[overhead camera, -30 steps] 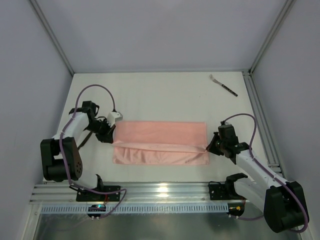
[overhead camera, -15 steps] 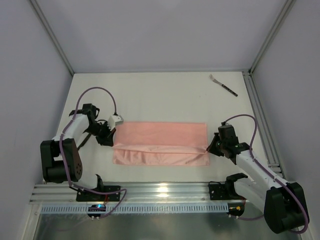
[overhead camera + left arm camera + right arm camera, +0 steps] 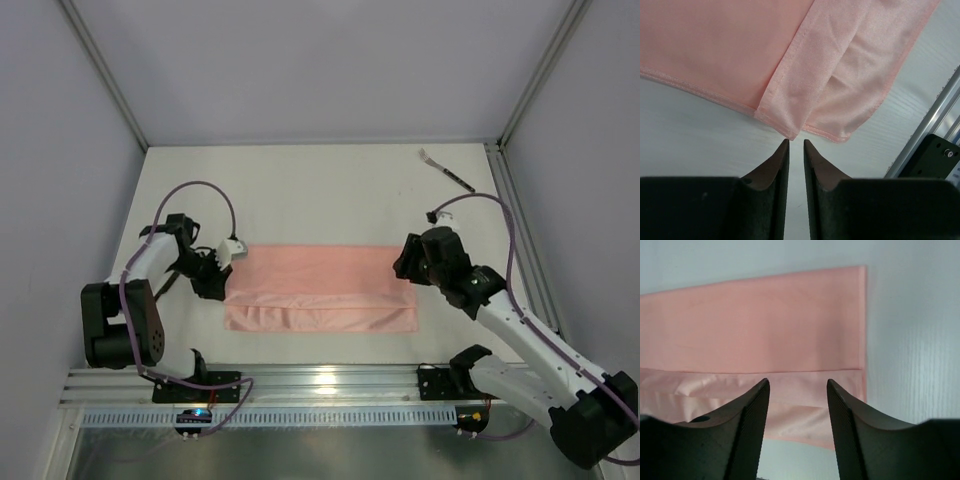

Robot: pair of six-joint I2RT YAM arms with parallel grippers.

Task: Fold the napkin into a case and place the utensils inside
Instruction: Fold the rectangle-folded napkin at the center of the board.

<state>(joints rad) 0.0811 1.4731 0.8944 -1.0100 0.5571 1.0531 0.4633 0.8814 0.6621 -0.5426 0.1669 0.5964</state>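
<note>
Jaws of left gripper [image 3: 796,141] barely parted, thin gap, empty, tips just short of the napkin [image 3: 320,290] corner at its 9 o'clock end. Right gripper [image 3: 797,382] spread wide, empty, over the 3 o'clock end. Napkin lies folded, a wide strip. Fork [image 3: 447,172] at 1 o'clock, well apart. Right arm hides one napkin corner; fork prongs too small to read.

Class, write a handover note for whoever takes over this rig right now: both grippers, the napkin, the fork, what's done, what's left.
Left gripper: barely open, empty, at the napkin's left edge.
Right gripper: open, empty, above its right end.
Fork: far right of the table, apart from the napkin.
Done: napkin folded into a long band.
Left: finish the case, put the fork inside.
</note>
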